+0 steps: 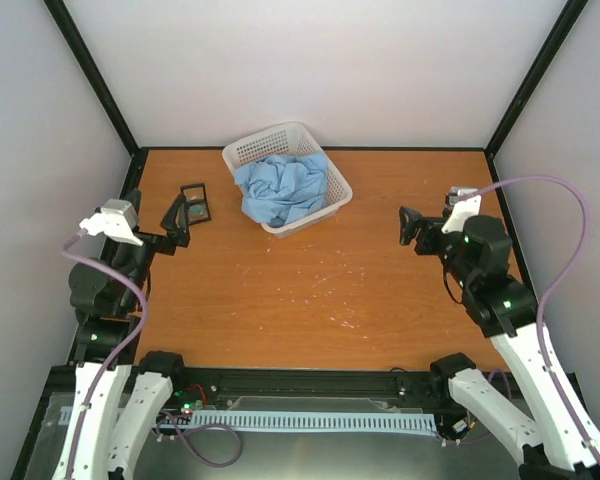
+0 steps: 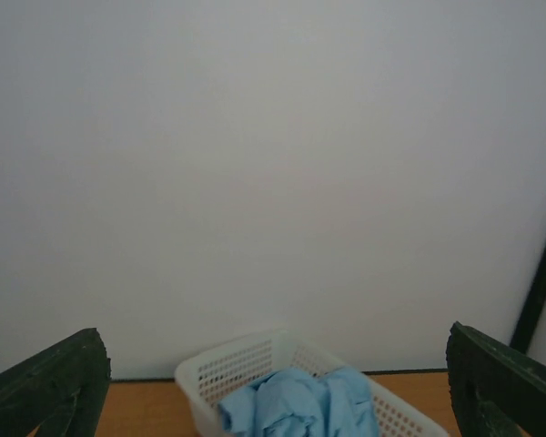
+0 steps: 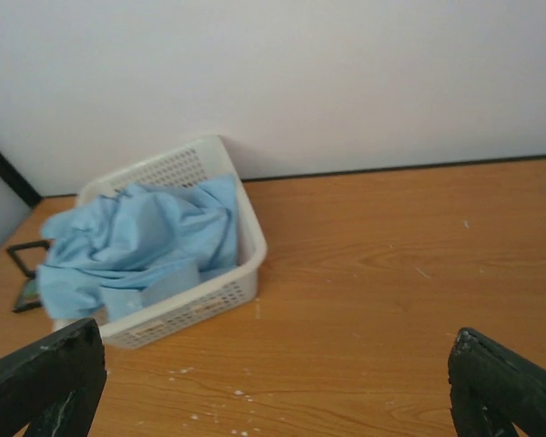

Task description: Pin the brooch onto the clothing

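Note:
The light blue shirt (image 1: 283, 187) lies crumpled in a white mesh basket (image 1: 242, 153) at the back middle of the table. It also shows in the left wrist view (image 2: 300, 401) and the right wrist view (image 3: 136, 241). A small black hinged box (image 1: 194, 203) stands open left of the basket, with a small greenish-grey patch inside that may be the brooch (image 1: 195, 212); it is too small to tell. My left gripper (image 1: 177, 220) is open and empty, just left of the box. My right gripper (image 1: 410, 225) is open and empty, right of the basket.
The wooden table (image 1: 320, 290) carries white specks near its middle. Grey walls with black posts close in the back and both sides. The black box shows at the left edge of the right wrist view (image 3: 25, 273).

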`<state>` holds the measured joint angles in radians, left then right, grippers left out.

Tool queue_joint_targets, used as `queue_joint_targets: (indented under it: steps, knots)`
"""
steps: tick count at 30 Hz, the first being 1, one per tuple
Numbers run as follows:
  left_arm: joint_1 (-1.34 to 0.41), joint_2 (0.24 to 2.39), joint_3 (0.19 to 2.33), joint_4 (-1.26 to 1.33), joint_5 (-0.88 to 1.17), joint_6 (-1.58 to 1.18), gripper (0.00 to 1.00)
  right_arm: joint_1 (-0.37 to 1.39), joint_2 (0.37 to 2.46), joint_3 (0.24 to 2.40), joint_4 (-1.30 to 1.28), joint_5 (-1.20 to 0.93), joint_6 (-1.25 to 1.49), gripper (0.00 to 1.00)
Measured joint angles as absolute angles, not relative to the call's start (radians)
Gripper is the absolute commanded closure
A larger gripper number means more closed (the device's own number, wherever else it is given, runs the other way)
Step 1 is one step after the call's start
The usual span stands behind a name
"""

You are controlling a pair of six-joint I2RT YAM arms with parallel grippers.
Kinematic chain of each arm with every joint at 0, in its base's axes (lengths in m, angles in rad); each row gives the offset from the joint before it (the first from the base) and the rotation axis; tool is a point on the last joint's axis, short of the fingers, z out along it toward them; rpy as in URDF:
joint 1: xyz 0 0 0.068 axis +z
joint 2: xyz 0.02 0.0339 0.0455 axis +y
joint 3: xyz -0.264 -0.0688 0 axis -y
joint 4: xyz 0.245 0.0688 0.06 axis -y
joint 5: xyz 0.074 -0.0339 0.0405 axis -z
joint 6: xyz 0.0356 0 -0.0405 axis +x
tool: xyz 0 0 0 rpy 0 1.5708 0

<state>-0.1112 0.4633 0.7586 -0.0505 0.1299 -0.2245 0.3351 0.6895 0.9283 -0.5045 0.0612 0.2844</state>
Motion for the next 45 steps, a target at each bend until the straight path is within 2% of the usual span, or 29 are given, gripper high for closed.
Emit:
queue_joint_targets:
  steps: [9,18,27,40,43,45]
  knots:
    - [0.052,0.616,0.716,-0.004,0.134,-0.313,0.00,0.287,0.936,0.923,-0.413,0.115,0.278,0.00]
    - [0.119,0.740,0.695,0.082,0.243,-0.331,0.00,0.270,1.321,1.010,-0.324,-0.033,0.275,0.00]
    - [0.129,0.769,0.689,0.145,0.339,-0.331,0.00,0.387,1.779,1.464,-0.364,-0.117,0.225,0.00]
    - [0.132,0.773,0.686,0.186,0.398,-0.331,0.00,0.637,2.468,2.379,-0.611,0.007,0.157,0.00]
    - [0.133,0.777,0.686,0.186,0.404,-0.331,0.00,0.650,2.537,2.423,-0.663,0.035,0.157,0.09]
    - [0.133,0.780,0.686,0.187,0.408,-0.331,0.00,0.649,2.568,2.432,-0.697,0.055,0.155,0.24]
